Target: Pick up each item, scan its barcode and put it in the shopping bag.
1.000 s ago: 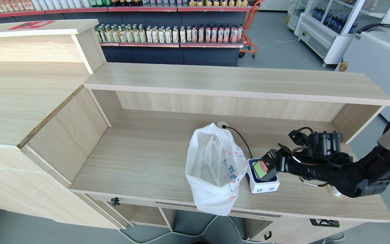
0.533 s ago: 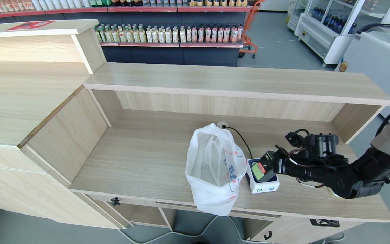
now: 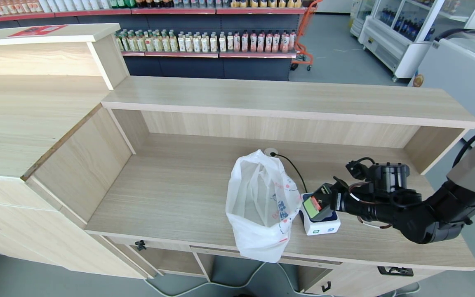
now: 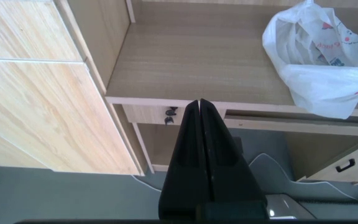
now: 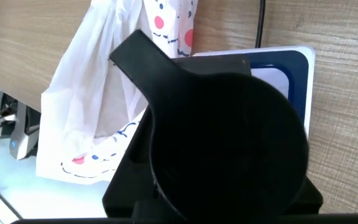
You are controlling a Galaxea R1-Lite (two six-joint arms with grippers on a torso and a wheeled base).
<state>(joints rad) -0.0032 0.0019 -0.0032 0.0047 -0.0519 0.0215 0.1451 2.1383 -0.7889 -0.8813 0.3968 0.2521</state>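
Head view: the right gripper (image 3: pixel 323 201) is clamped on a small dark green-and-red labelled item (image 3: pixel 312 206). It holds the item just above the blue top of the white barcode scanner (image 3: pixel 322 225), which stands on the counter (image 3: pixel 171 194). The shopping bag (image 3: pixel 260 206) stands upright and touches the scanner's left side, with its mouth open upward. A black cable (image 3: pixel 293 169) runs from the scanner toward the back of the counter. The step in hand looks like the scan. To do it well, the barcode face should probably tilt toward the scanner window, close to it and steady, without pressing on the box. From here I cannot tell which face carries the barcode.

Left wrist view: the left gripper (image 4: pixel 199 107) has its fingers pressed together with nothing between them. It hangs out in front of the counter edge, well apart from the shopping bag (image 4: pixel 319 56). A small drawer lock (image 4: pixel 170 112) sits under the edge.

Right wrist view: a dark rounded shape blocks the middle, and I cannot tell whether it is item or gripper. Behind it lie the barcode scanner (image 5: pixel 291 65) and the shopping bag (image 5: pixel 95 124). The drop that follows likely needs a lift over the bag's soft rim, so that the rim neither folds shut nor drags the scanner.
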